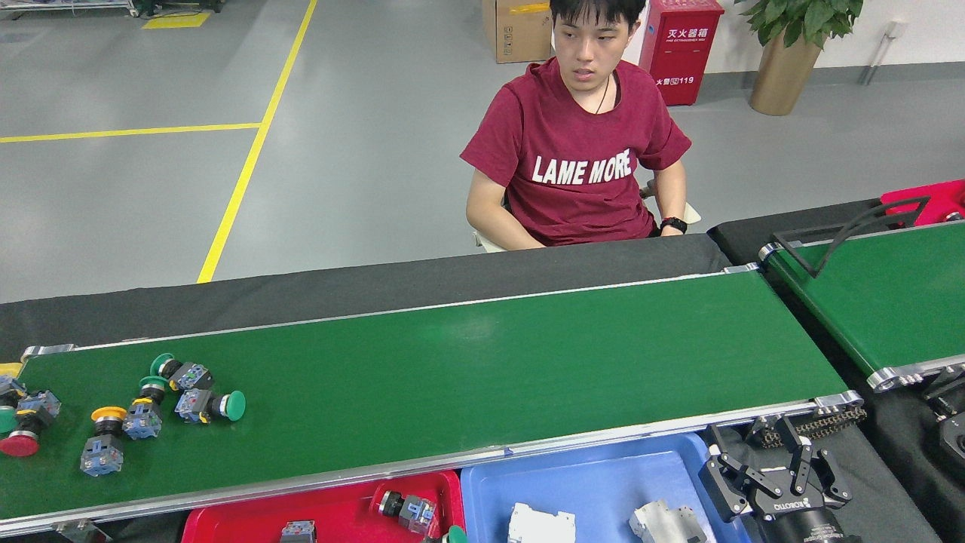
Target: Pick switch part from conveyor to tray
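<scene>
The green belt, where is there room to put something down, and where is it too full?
The conveyor is bare from the green-capped switch all the way to its right end by the chain drive. The left end is crowded with a cluster of push-button switches. The blue tray has bare floor at its upper part, above the white parts.
</scene>
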### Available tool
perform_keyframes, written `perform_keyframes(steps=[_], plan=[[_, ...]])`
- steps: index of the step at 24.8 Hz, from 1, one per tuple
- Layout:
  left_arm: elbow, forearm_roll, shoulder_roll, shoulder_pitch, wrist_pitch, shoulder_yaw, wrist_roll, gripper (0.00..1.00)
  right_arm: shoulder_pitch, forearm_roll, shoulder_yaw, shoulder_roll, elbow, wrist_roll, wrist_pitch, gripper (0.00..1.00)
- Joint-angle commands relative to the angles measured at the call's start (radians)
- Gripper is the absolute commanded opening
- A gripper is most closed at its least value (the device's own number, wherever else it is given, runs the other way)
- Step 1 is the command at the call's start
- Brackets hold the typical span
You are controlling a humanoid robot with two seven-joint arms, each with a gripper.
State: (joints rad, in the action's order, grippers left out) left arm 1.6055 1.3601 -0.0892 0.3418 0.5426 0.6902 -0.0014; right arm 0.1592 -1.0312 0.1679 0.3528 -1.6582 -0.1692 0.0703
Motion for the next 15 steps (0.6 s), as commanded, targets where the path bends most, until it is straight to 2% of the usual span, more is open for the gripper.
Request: perform_keyframes(steps=[1, 5, 10, 15], plan=[[-0.032, 0.001, -0.027, -0.035, 0.005, -0.001, 0.009, 1.00, -0.006, 0.002, -0.007, 0.002, -0.015, -0.006, -0.003, 0.98], [-0.187, 0.005, -0.110, -0.159, -0.004, -0.005, 0.009, 1.00, -0.007, 0.002, -0.007, 0.002, -0.015, -0.007, 0.000, 0.98], [-0.346, 0.020, -0.225, -0.260, -0.113, -0.078, 0.046, 1.00, -0.009, 0.002, -0.007, 0.002, -0.015, -0.015, -0.003, 0.99], [-0.430, 0.028, -0.265, -0.290, -0.158, -0.150, 0.077, 1.00, -0.007, 0.002, -0.004, 0.003, -0.014, -0.015, -0.003, 0.99]])
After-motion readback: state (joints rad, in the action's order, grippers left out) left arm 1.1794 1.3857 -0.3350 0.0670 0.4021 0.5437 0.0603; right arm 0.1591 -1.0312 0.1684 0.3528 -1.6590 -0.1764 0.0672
